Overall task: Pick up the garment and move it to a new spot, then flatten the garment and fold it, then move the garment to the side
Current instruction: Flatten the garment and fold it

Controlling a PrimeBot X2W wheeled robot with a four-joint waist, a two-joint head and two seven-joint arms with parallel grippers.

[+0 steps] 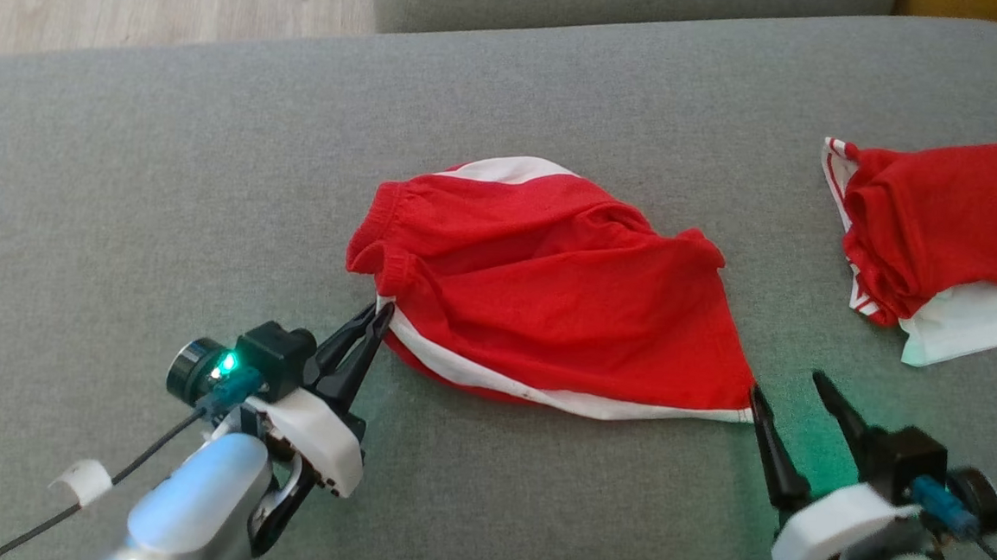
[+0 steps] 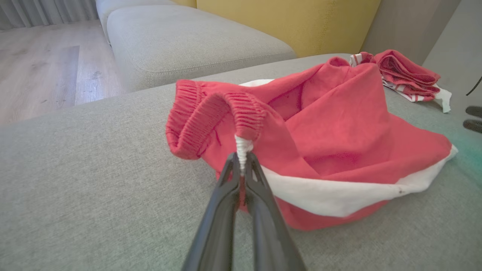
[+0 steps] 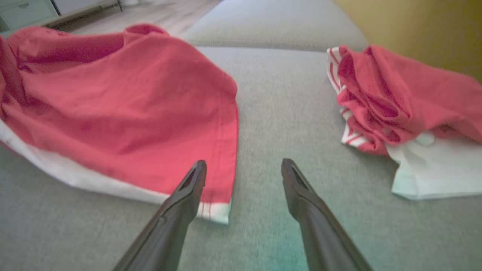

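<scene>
Two corners are the story here. Over on the left, the left gripper (image 1: 382, 312) has its dark fingers pressed together on the white trim at the near-left corner of the red garment (image 1: 550, 292), right under the gathered waistband. The left wrist view shows a small ridge of white cloth pinched between them. A grip on an edge rather than a fistful of cloth looks chosen so the garment can be drawn taut, not bunched.

Moving across, the garment lies in the middle of the grey cushion (image 1: 165, 208), waistband to the left and a white band along the near edge. The red cloth is humped and creased, so by my reading the flattening is not yet done.

On to the right gripper (image 1: 786, 384): jaws wide apart, holding nothing. One fingertip sits right at the garment's near-right corner, the other over bare cushion. I'd say it is lining up to take that corner, so both arms own the near edge.

Far right, a second red garment (image 1: 943, 221) lies heaped, well apart.
</scene>
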